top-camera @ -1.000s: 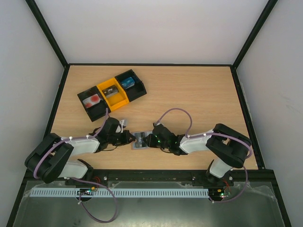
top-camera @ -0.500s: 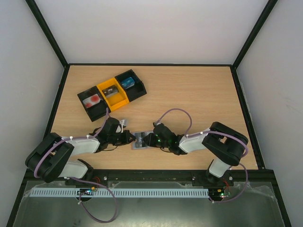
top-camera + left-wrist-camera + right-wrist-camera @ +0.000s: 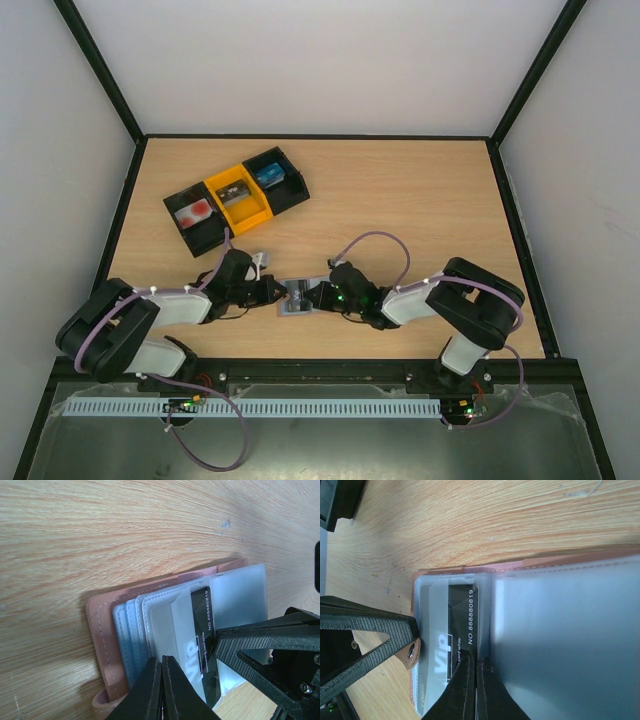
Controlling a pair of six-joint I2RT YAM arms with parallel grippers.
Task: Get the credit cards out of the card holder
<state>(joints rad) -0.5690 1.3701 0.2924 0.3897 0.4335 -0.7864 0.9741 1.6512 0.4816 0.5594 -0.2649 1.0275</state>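
The card holder (image 3: 294, 297) lies open near the table's (image 3: 420, 190) 6 o'clock edge. It has a brownish rim and cloudy blue-grey sleeves, with a dark credit card (image 3: 456, 630) bearing pale digits in one pocket. My left claw (image 3: 161, 664) sits at its 9 o'clock, fingers together on the holder's edge. My right claw (image 3: 474, 664), at 3 o'clock, is pinched closed, apparently on the card's edge, though sleeve glare blurs that.

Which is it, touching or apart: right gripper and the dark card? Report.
Touching. The right wrist view shows the shut right gripper with its tip resting on the credit card.
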